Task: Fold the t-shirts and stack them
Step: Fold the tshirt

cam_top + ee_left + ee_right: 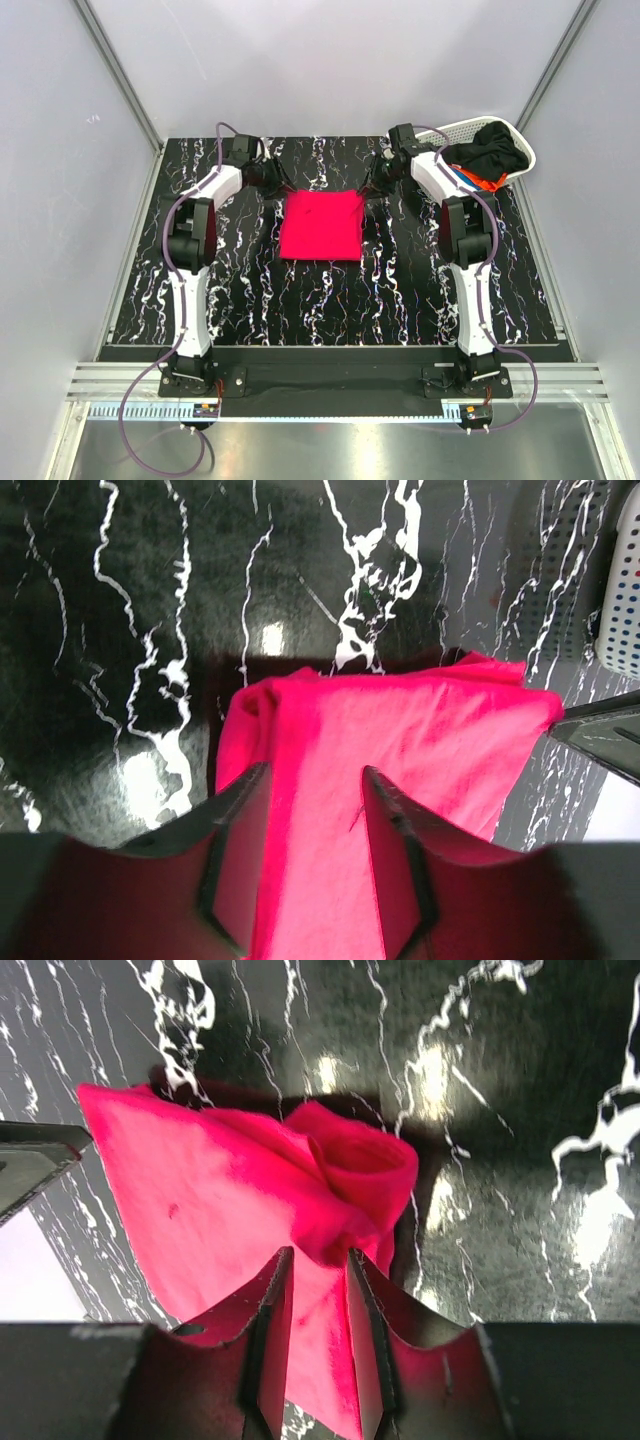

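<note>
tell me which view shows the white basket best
The top external view: nearly the whole basket shows, far right, with black cloth inside. The left wrist view catches only its lattice edge; the right wrist view shows none.

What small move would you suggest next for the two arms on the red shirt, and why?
The left gripper and right gripper each appear to be still closing on a far corner of the pinkish-red t-shirt, which lies as a flat square. So probably finish closing both, then raise them together a little and carry that far edge toward the near edge.
</note>
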Robot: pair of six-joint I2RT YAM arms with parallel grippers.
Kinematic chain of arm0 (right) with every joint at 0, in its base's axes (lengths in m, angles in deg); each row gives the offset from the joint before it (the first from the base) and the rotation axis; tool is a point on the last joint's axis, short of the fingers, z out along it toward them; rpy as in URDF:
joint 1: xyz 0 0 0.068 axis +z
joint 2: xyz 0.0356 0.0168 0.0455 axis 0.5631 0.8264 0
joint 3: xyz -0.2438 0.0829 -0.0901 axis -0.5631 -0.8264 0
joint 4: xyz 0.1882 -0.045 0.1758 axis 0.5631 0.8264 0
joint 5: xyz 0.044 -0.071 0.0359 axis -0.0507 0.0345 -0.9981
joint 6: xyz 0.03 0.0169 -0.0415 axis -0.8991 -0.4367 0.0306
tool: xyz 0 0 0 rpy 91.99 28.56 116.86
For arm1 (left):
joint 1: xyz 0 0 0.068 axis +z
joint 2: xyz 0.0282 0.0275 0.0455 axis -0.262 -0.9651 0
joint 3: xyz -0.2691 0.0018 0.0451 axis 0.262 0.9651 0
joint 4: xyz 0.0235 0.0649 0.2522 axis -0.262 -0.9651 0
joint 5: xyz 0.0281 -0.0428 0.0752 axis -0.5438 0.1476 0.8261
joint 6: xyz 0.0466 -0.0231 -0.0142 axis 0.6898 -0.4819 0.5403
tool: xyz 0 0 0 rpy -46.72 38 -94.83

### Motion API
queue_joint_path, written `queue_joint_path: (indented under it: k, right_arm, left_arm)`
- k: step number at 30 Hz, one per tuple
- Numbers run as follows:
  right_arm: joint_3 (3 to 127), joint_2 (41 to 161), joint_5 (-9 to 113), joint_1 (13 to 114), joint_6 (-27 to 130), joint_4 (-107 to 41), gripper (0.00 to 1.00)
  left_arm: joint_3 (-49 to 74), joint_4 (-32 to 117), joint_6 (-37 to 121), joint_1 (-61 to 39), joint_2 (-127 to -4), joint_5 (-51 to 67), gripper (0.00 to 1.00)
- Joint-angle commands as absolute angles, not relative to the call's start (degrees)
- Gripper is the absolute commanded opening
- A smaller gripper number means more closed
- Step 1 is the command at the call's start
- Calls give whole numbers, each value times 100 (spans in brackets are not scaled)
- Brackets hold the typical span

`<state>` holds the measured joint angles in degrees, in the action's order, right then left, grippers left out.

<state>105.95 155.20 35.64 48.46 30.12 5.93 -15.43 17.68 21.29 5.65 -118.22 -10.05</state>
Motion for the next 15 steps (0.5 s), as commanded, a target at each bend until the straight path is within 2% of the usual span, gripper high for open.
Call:
queue_joint_path:
  k: [1,4,6,7,9,10,11,15]
  right_arm:
    - [11072,15706,3631,4824,3086,622,34]
    - [11370,15891,3596,4816,3034,710,32]
    - [11521,16014,3622,4815,3025,797,26]
    - [11669,16058,3648,4807,3025,815,24]
    - [11785,16120,3718,4798,3007,912,13]
    - [11855,16129,3745,4798,2990,921,1]
    - [11873,16129,3858,4780,2989,938,0]
    - [11926,16111,4009,4754,3042,930,0]
  left_arm:
    - [-1848,1922,2143,570,-11919,-1116,42]
    - [-1918,1939,2108,578,-11963,-1108,37]
    - [-1971,1930,2082,578,-12024,-1099,33]
    - [-1988,1930,2073,578,-12051,-1081,24]
    - [-2024,1939,2038,605,-12121,-1038,13]
    - [-2050,1930,2029,605,-12139,-1029,5]
    - [-2050,1930,2029,640,-12156,-994,0]
    - [-1971,1930,2099,728,-12007,-669,0]
